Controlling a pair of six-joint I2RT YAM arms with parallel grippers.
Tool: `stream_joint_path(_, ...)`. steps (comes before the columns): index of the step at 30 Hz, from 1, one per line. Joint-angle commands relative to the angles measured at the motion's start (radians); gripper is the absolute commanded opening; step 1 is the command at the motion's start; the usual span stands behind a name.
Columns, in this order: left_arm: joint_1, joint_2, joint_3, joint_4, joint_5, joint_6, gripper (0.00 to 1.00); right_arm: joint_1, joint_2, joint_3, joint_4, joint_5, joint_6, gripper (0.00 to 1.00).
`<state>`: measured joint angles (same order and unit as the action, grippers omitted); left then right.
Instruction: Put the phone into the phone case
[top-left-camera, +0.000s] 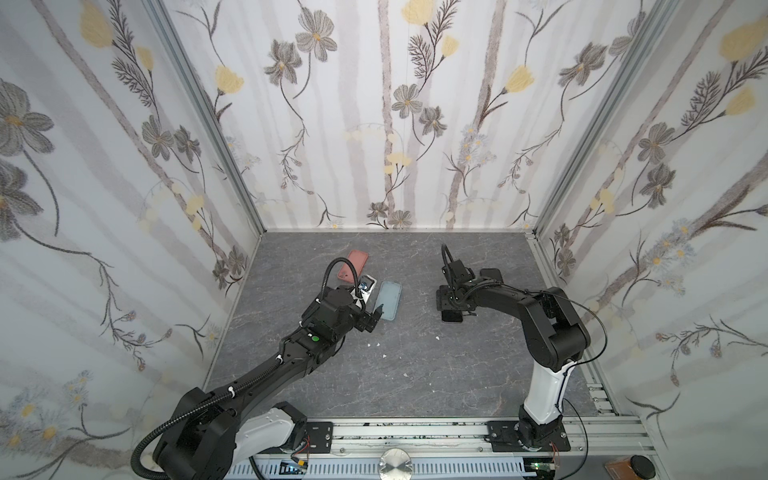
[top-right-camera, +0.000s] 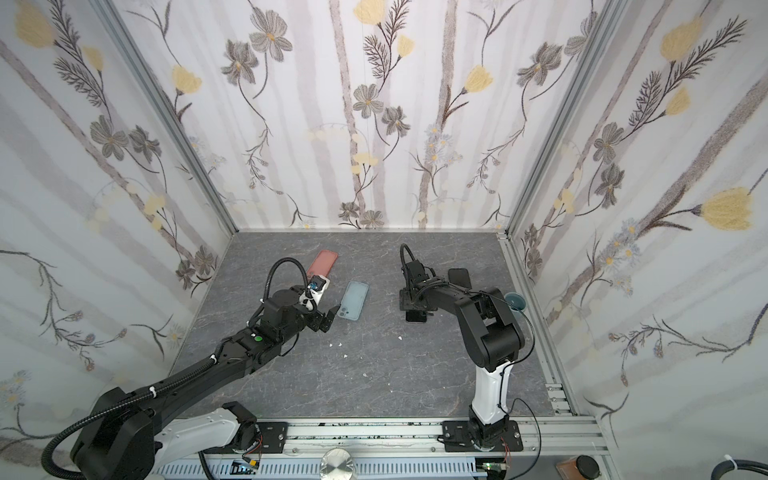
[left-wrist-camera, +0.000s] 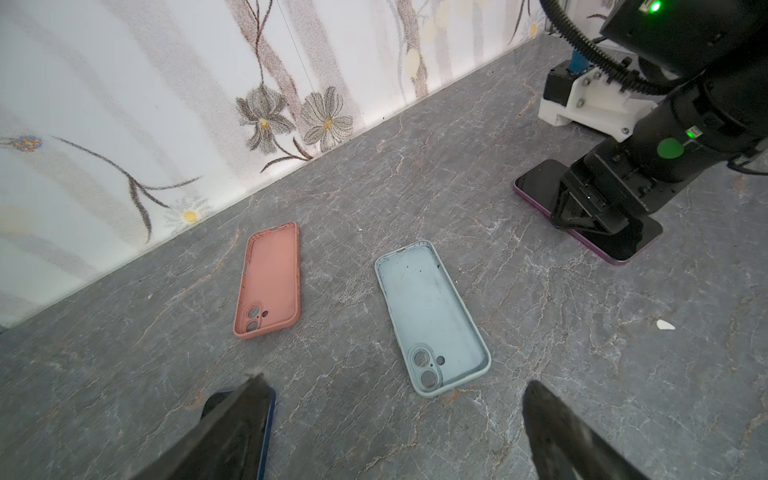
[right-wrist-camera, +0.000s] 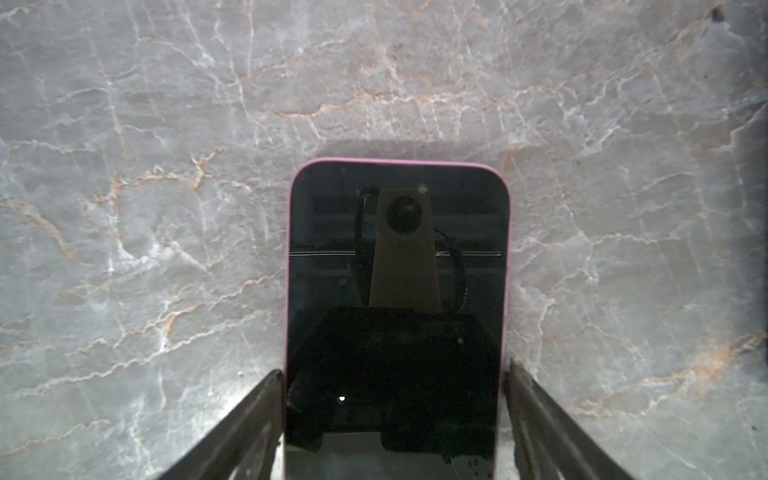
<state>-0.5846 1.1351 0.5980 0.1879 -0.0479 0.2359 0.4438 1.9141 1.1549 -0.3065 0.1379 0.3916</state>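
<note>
The phone (right-wrist-camera: 399, 249), dark screen up with a pink-purple rim, lies flat on the grey marble table (top-left-camera: 415, 374). My right gripper (right-wrist-camera: 395, 370) points down over it, one finger against each long edge. It shows the same way in both top views (top-left-camera: 452, 309) (top-right-camera: 416, 309) and in the left wrist view (left-wrist-camera: 582, 220). A light blue phone case (left-wrist-camera: 432, 320) (top-left-camera: 388, 300) and a salmon-pink phone case (left-wrist-camera: 270, 282) (top-left-camera: 354, 266) lie hollow side up. My left gripper (left-wrist-camera: 395, 380) (top-left-camera: 374, 318) hovers open at the blue case's camera end, holding nothing.
A dark blue phone (left-wrist-camera: 268, 428) lies partly under one left finger. A black flat object (top-right-camera: 458, 276) sits beyond the right arm, and a teal bowl (top-right-camera: 514, 300) stands by the right wall. White crumbs (top-left-camera: 374, 344) dot the table. Papered walls enclose three sides.
</note>
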Motion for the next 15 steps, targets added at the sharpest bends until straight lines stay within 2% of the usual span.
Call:
stream_joint_path(1, 0.000, -0.001, 0.005, 0.002, 0.010, 0.007, 0.95, 0.002, 0.008, -0.027, -0.061, -0.155, 0.013, 0.78)
stream_joint_path(15, 0.000, 0.018, 0.040, -0.041, 0.011, -0.046, 0.95, 0.037, -0.107, -0.114, 0.026, -0.161, -0.027, 0.64)
